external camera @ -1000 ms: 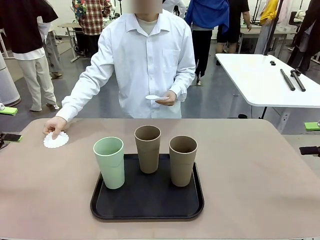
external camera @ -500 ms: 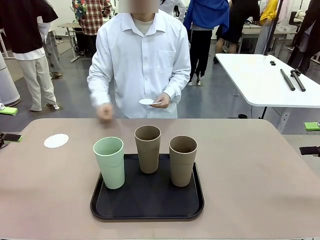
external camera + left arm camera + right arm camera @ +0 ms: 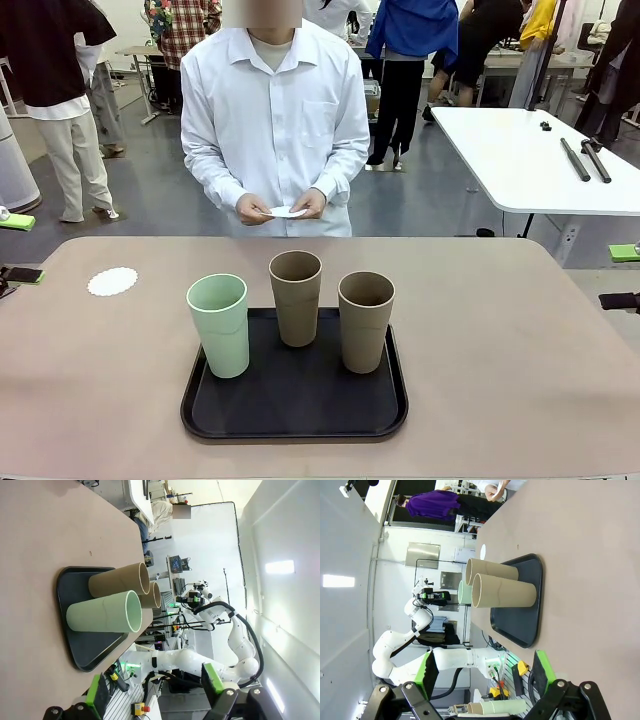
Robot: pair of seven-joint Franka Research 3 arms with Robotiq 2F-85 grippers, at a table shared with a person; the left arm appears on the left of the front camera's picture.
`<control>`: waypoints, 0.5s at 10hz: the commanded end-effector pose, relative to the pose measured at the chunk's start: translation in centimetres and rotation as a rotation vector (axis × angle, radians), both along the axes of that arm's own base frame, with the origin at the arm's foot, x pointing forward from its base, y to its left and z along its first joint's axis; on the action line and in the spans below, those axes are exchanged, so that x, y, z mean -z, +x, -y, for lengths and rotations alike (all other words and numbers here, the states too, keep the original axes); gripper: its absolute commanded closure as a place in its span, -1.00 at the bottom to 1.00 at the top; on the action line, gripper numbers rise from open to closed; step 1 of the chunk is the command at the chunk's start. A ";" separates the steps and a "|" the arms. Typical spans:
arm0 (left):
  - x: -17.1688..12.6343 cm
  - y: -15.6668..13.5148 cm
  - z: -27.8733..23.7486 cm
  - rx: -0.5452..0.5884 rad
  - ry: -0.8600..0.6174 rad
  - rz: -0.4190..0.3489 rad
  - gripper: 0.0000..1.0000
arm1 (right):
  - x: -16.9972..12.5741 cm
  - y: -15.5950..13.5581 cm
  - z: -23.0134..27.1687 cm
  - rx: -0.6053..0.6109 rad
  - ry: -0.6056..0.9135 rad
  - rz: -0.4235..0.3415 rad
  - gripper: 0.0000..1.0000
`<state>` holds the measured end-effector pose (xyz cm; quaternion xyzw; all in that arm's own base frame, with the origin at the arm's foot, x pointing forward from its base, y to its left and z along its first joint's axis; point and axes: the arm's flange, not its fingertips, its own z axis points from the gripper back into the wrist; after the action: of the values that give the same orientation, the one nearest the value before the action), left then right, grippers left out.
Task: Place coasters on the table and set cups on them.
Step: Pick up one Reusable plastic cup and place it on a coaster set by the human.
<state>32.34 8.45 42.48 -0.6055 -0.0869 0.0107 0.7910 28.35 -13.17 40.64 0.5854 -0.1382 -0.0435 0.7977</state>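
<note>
Front: one coaster point(image 3: 112, 282) on table point(image 3: 500, 350), left; person's hands point(image 3: 283, 208) hold another. Cups point(image 3: 296, 298) wait on black tray point(image 3: 295, 422).
Left wrist: my left gripper point(image 3: 155, 687) wide open, empty.
Right wrist: right gripper point(image 3: 485, 675) likewise.
Coaster-laying step, I judge; next, grasp mint cup point(image 3: 219, 325).

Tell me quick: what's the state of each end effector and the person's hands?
Left end effector: open, empty.
Right end effector: open, empty.
Person's hands: holding a coaster.

Bright even light, soft shadows by the cups point(image 3: 296, 298), wrist views warped.
</note>
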 end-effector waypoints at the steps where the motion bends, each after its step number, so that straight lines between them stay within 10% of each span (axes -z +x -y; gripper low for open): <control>1: -0.1 -0.1 -0.1 0.002 -0.012 0.016 -1.00 | 0.0 0.1 0.0 0.003 0.009 -0.002 -1.00; 2: 0.0 0.0 0.0 0.000 0.000 0.000 -1.00 | 0.0 0.1 0.0 0.003 0.009 -0.002 -1.00; 5: -7.3 2.9 5.4 0.282 0.576 0.356 -1.00 | 0.0 0.1 0.0 0.003 0.009 -0.002 -1.00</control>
<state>34.53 4.74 48.20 -0.4800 -0.1038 -0.1321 0.8610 28.36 -13.15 40.61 0.5853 -0.1376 -0.0436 0.7978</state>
